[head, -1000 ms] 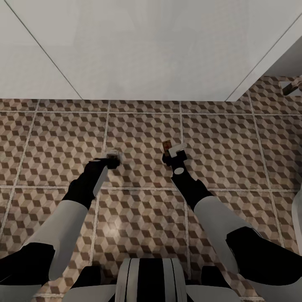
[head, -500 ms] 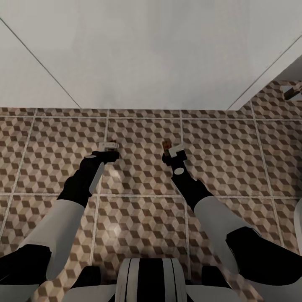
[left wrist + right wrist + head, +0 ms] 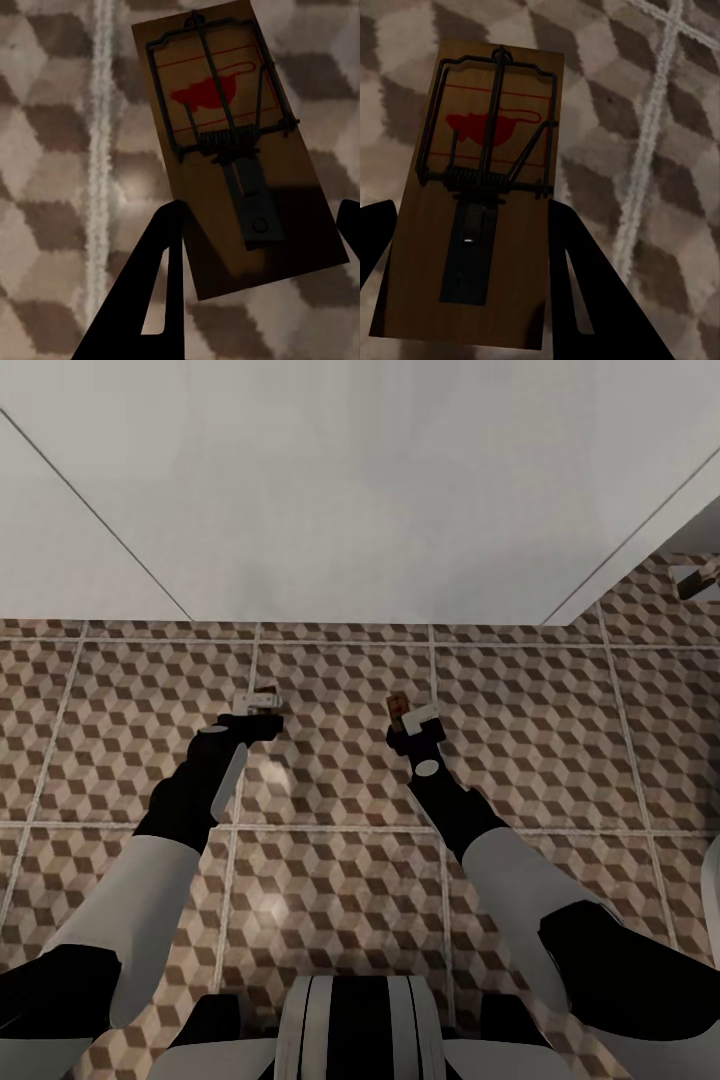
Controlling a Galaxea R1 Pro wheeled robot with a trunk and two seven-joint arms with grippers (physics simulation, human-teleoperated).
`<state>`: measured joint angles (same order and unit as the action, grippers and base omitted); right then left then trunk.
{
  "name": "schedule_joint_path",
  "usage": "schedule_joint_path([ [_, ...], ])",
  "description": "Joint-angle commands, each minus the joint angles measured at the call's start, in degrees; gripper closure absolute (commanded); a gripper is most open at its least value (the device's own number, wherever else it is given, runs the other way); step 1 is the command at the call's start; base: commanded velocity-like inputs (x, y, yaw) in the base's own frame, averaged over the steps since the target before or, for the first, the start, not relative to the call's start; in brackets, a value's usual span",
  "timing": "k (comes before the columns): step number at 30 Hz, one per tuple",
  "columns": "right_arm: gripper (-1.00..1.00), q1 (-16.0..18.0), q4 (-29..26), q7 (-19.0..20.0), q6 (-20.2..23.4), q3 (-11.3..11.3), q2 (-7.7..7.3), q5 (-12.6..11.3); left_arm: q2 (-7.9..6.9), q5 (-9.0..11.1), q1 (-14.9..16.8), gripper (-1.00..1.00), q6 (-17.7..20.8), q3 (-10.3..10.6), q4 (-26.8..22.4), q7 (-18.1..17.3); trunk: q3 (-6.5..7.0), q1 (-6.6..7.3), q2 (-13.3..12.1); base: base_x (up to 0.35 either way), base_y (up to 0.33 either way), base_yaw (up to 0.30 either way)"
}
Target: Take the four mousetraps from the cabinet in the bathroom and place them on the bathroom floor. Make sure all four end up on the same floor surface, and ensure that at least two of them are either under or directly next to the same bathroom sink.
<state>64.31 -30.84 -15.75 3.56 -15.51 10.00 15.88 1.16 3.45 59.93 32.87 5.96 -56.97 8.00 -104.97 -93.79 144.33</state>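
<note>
Two mousetraps are in hand, low over the bathroom floor (image 3: 540,720) in front of the white sink unit (image 3: 350,490). My left gripper (image 3: 258,705) is shut on one mousetrap (image 3: 225,142), a tan board with a dark spring bar and a red mouse mark, its fingers (image 3: 161,285) pressing the board's long edges. My right gripper (image 3: 410,717) is shut on another mousetrap (image 3: 480,202) in the same way, one finger (image 3: 577,285) on each side. In the head view only small brown tips of the left mousetrap (image 3: 265,689) and right mousetrap (image 3: 397,706) show past the grippers. Whether either board touches the tiles I cannot tell.
The sink unit's flat white panels run across the far side, a short reach beyond both grippers. At the far right, past the unit's corner, a small brownish object (image 3: 697,580) lies on the tiles. Patterned floor spreads out on both sides of the arms.
My left gripper has moved forward toward the sink unit with its mousetrap. The right arm has stayed put. The head view has tilted slightly, showing more of the white panels.
</note>
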Motion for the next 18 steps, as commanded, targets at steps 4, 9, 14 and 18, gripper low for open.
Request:
schedule_joint_path([
  [4, 1.0, 0.0, 0.0, -0.1, 0.3, -0.2, 0.0, 0.4, -0.02, 0.3, 0.0, 1.0, 0.3, 0.1, -0.3, 0.3, -0.03, 0.01, 0.0, 0.0, 0.0, 0.0],
  [9, 1.0, 0.0, 0.0, 1.6, 0.2, -0.1, 0.0, 0.4, -0.02, 0.3, 0.0, 1.0, 0.3, 0.1, -0.7, 0.3, -0.03, 0.01, 0.0, 0.0, 0.0, 0.0],
  [14, 1.0, 0.0, 0.2, 2.0, -0.8, -0.1, 0.0, 0.4, -0.02, 0.4, 0.0, 1.0, 0.4, 0.2, -0.8, 0.3, -0.03, 0.01, 0.0, 0.0, 0.0, 0.0],
  [18, 1.0, 0.0, 0.3, 2.1, -1.4, -0.1, 0.0, 0.3, -0.08, 0.3, 0.0, 1.0, 0.4, 0.1, -0.8, 0.3, -0.03, 0.01, 0.0, 0.004, 0.0, 0.0],
])
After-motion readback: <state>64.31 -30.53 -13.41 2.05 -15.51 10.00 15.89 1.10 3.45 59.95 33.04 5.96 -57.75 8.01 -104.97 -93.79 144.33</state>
